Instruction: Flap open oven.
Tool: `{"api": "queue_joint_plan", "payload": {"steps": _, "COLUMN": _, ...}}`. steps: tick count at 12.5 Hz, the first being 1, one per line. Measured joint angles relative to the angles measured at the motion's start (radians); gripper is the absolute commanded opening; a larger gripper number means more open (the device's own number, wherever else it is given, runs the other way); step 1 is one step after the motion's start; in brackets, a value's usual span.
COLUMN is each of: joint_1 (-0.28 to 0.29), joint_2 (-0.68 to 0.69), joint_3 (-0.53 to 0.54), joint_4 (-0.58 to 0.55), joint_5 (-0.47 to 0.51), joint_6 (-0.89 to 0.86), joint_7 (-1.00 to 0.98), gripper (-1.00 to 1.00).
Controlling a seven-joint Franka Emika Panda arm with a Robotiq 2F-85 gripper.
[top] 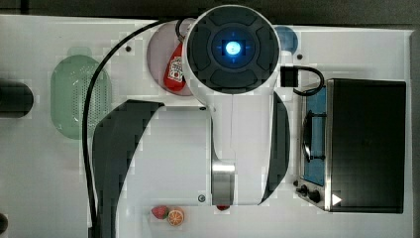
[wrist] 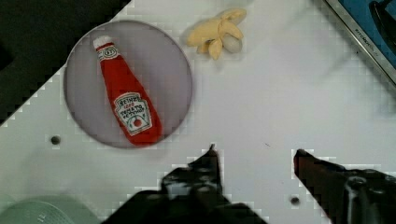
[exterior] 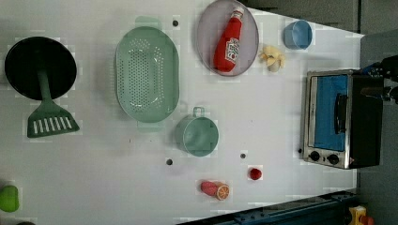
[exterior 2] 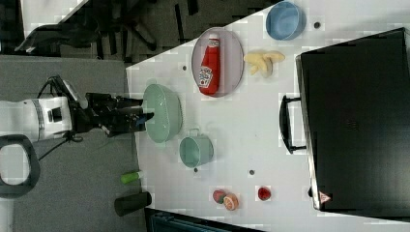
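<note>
The oven (exterior: 340,121) stands at the surface (exterior: 263,117) edge on the left view's right, door shut, handle facing a bare stretch of surface. The plate (exterior: 206,33) holds a ketchup bottle (exterior: 228,41). The colander (exterior: 147,74), the green cup (exterior: 199,136) and the blue cup (exterior: 297,34) hold nothing. The pincer (wrist: 254,154) is part open, holds nothing and hangs above bare surface near the plate.

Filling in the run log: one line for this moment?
gripper: open, empty, above table | oven: door shut | handle: untouched
</note>
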Motion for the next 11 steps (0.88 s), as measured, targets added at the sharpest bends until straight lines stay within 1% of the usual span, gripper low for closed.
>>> {"api": "queue_joint_plan", "payload": {"steps": 2, "joint_1": -0.016, "joint_2": -0.202, "joint_3": -0.007, "joint_4": -0.209, "joint_5": 0.002, "joint_6": -0.151, "joint_7": 0.016, "gripper": 0.80}}
{"api": "queue_joint_plan", "payload": {"steps": 3, "joint_1": -0.024, "joint_2": -0.300, "joint_3": -0.015, "joint_4": -0.271, "joint_5": 0.003, "joint_6": -0.184, "joint_7": 0.017, "gripper": 0.99}}
{"api": "queue_joint_plan", "payload": {"steps": 4, "joint_1": -0.032, "joint_2": -0.378, "joint_3": -0.022, "joint_4": -0.291, "joint_5": 0.003, "joint_6": -0.191, "joint_7": 0.017, "gripper": 1.00}}
{"api": "queue_joint_plan", "payload": {"steps": 5, "joint_1": -0.032, "joint_2": -0.434, "joint_3": -0.028, "joint_4": -0.281, "joint_5": 0.002, "joint_6": -0.184, "joint_7": 0.017, "gripper": 1.00}}
{"api": "queue_joint_plan", "payload": {"steps": 6, "joint_1": -0.033, "joint_2": -0.463, "joint_3": -0.028, "joint_4": -0.254, "joint_5": 0.007, "joint_6": -0.177, "joint_7": 0.017, "gripper": 0.90}}
{"api": "queue_joint_plan", "payload": {"steps": 8, "joint_1": -0.032, "joint_2": -0.471, "joint_3": -0.021, "joint_4": -0.217, "joint_5": 0.018, "joint_6": -0.151, "joint_7": 0.017, "gripper": 0.38}}
{"api": "queue_joint_plan", "payload": {"steps": 11, "joint_1": -0.034, "joint_2": -0.428, "joint_3": -0.033, "joint_4": -0.232, "joint_5": 0.018, "joint_6": -0.135, "joint_7": 0.018, "gripper": -0.32}}
